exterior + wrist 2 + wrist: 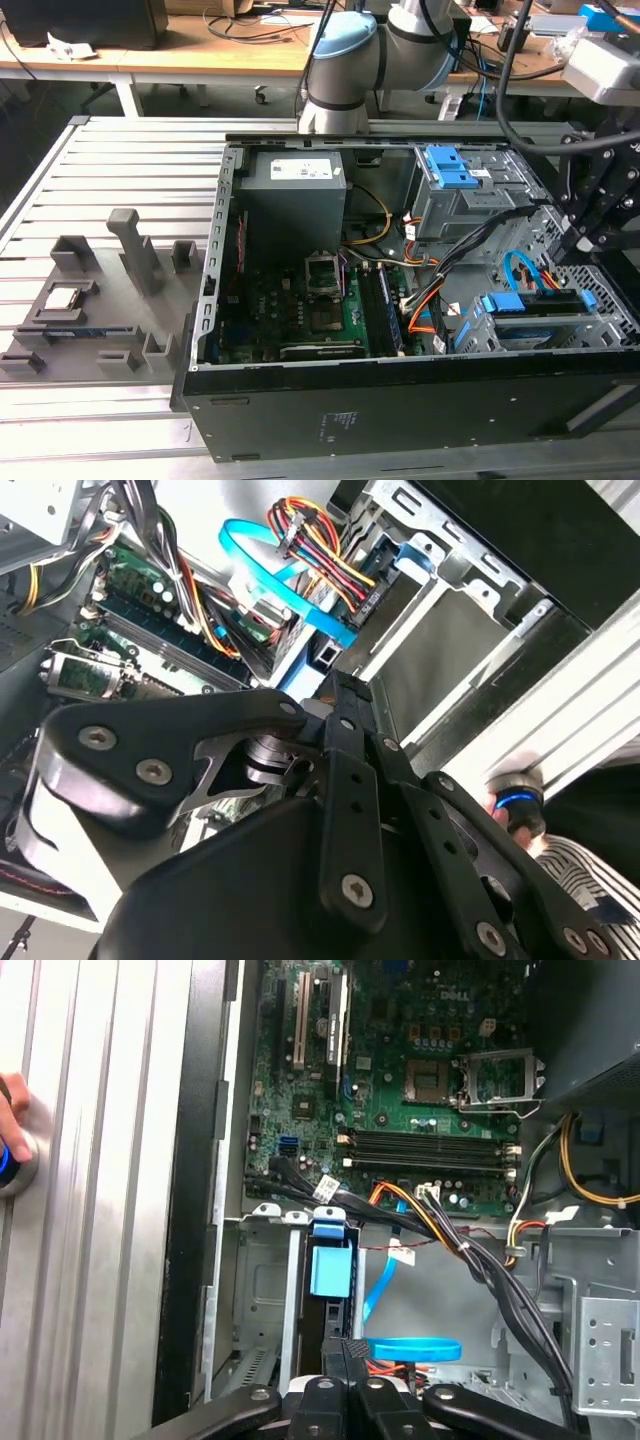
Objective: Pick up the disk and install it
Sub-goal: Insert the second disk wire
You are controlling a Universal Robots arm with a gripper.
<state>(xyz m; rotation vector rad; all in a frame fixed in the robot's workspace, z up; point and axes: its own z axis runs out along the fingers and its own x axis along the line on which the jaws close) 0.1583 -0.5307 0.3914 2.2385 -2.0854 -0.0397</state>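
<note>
The disk (530, 305), black with bright blue end pieces, lies in the grey metal drive cage (605, 330) at the lower corner of the open computer case on the exterior view's right. The first wrist view shows the disk (330, 1265) edge-on in the cage slot (262, 1290), its blue end piece toward the motherboard. My gripper (578, 255) hangs over that cage. Its black fingers are pressed together, and in the first wrist view my gripper (347, 1345) has its tips right at the disk's near edge. I cannot tell if they touch. In the second wrist view my gripper (340, 685) points into the case.
Bundled cables (480, 1260) and a blue data cable (415, 1347) run beside the cage. A second cage with blue latches (450, 170) stands behind. On the exterior view's left is a grey fixture (90, 310) holding a small square chip. A hand (8, 1120) rests on a blue-ringed button.
</note>
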